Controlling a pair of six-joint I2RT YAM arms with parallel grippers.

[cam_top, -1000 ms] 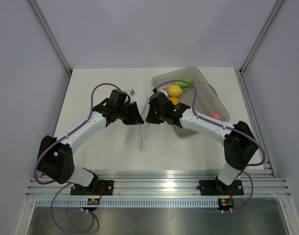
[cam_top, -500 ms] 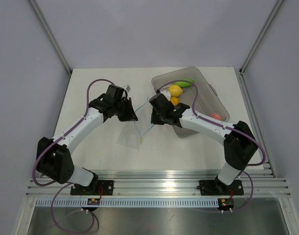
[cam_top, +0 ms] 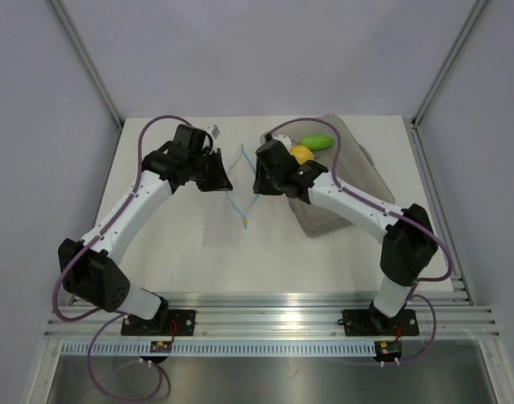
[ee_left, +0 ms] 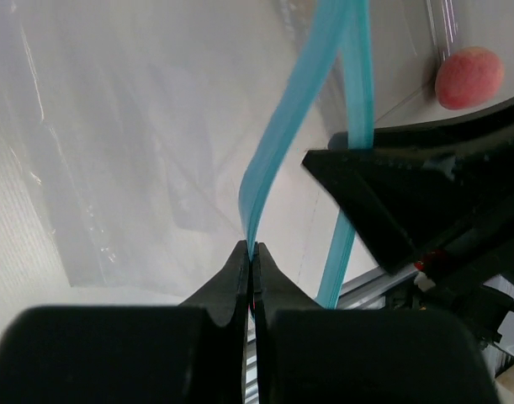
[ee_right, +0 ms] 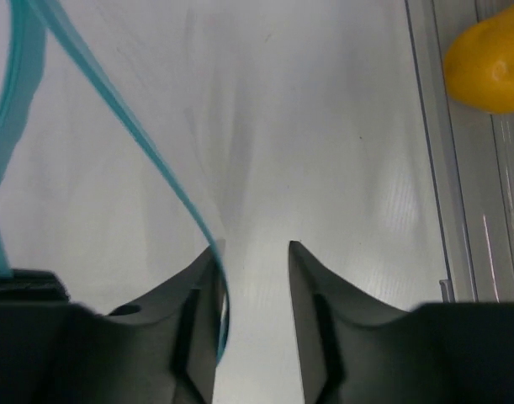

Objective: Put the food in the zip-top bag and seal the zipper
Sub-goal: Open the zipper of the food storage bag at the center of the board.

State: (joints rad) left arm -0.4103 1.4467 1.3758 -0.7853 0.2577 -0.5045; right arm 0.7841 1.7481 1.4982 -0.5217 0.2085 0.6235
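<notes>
From above: carried toward twelve o'clock over the last second and drawn apart, the left claw [cam_top: 221,175] and the right claw [cam_top: 258,181], almost nose to nose before. Between them, the zipper [cam_top: 234,202] spread into a blue diamond with its corners toward twelve and six o'clock. Means the mouth of the zip-top bag [cam_top: 223,225] now stands open, with the clear body trailing down to the counter [cam_top: 172,252]. At three o'clock of the right claw, the grey tray [cam_top: 381,189] with the yellow lemon-like one [cam_top: 301,154] and the elongated green one [cam_top: 317,141] inside; none of the food bagged yet. Through the left wrist: left claw [ee_left: 252,257] pinched tight on one strip of the zipper [ee_left: 278,143], no gap at the jaws; the red-pink one [ee_left: 468,77] up at one o'clock. Through the right wrist: right claw [ee_right: 252,269] narrowly parted, clamping nothing, with the other strip of the zipper [ee_right: 147,139] running down against the inner face of the nine-o'clock finger — hooked rather than gripped, by the look. Probably the opening step near its end; likely to sag shut once a claw leaves for the tray.
</notes>
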